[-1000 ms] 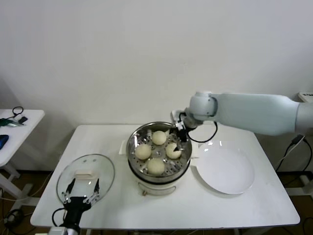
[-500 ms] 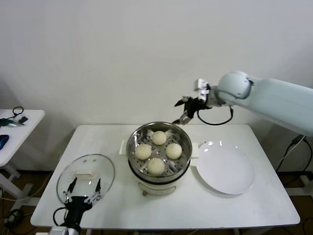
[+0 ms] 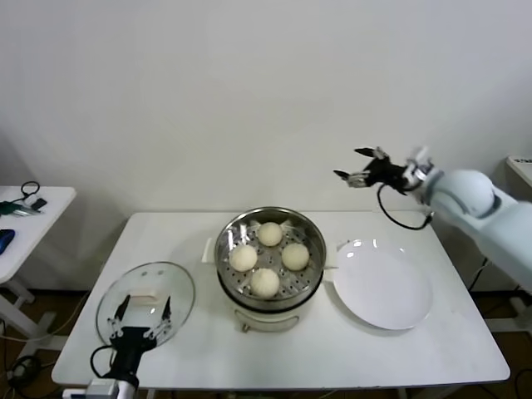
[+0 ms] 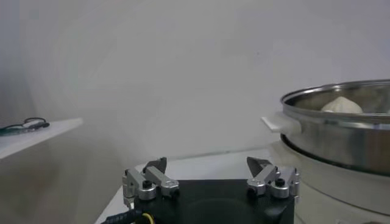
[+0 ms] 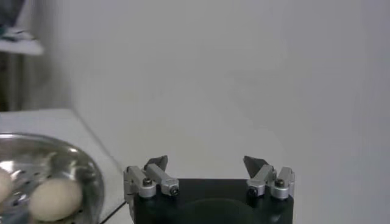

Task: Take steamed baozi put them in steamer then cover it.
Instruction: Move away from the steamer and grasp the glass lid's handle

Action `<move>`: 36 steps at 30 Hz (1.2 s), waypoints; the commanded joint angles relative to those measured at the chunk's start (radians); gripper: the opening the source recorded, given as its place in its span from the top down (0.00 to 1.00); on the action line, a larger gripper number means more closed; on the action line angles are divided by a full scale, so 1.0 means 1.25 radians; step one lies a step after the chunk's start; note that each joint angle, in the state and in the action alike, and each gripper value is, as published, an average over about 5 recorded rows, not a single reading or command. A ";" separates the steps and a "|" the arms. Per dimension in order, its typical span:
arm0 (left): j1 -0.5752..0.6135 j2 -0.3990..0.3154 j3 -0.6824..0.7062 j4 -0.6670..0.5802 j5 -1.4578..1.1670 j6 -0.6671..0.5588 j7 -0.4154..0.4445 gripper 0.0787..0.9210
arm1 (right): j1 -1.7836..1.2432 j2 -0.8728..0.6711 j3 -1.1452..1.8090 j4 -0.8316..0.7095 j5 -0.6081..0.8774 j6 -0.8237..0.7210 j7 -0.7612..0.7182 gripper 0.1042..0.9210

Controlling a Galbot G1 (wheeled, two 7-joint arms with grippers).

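The steamer (image 3: pixel 221 249) stands at the table's middle with several cream-white baozi (image 3: pixel 264 283) on its perforated floor. The cover (image 3: pixel 166 278), a clear glass lid with a white handle (image 3: pixel 143 293), lies flat on the table to the left. My left gripper (image 3: pixel 143 306) is open just over the lid's near edge, fingers either side of the handle's front. My right gripper (image 3: pixel 349 163) is open and empty, high in the air beyond the steamer's right side. The left wrist view shows my left gripper (image 4: pixel 206 163), the steamer (image 4: pixel 341 131) and one baozi (image 4: pixel 341 105). The right wrist view shows my right gripper (image 5: pixel 205 161) and a baozi (image 5: pixel 55 198).
A flat white plate (image 3: pixel 382 287) lies bare to the right of the steamer. A small side table (image 3: pixel 29 208) with cables stands off to the left. The white wall is close behind the table (image 3: pixel 432 349).
My right gripper has lifted out of the steamer and swung up and to the right, open and empty. The left gripper has barely moved at the lid.
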 commanded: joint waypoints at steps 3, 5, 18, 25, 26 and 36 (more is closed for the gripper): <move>-0.017 -0.002 0.000 0.013 0.012 -0.006 -0.003 0.12 | -0.843 0.120 0.783 0.062 -0.187 0.247 0.085 0.12; -0.020 -0.001 0.000 0.018 0.015 -0.008 -0.005 0.12 | -0.886 0.166 0.813 0.069 -0.200 0.272 0.083 0.12; -0.042 0.027 -0.030 0.043 0.223 -0.080 -0.055 0.12 | -1.074 0.414 0.845 0.099 -0.273 0.392 0.081 0.12; -0.039 0.071 -0.048 0.057 0.574 -0.103 -0.228 0.12 | -1.121 0.498 0.827 0.081 -0.322 0.443 0.078 0.12; -0.036 0.075 -0.049 0.062 0.622 -0.109 -0.244 0.12 | -1.121 0.505 0.825 0.076 -0.325 0.448 0.078 0.12; -0.038 0.094 -0.039 0.200 0.946 -0.140 -0.318 0.12 | -1.106 0.548 0.809 0.037 -0.339 0.475 0.084 0.12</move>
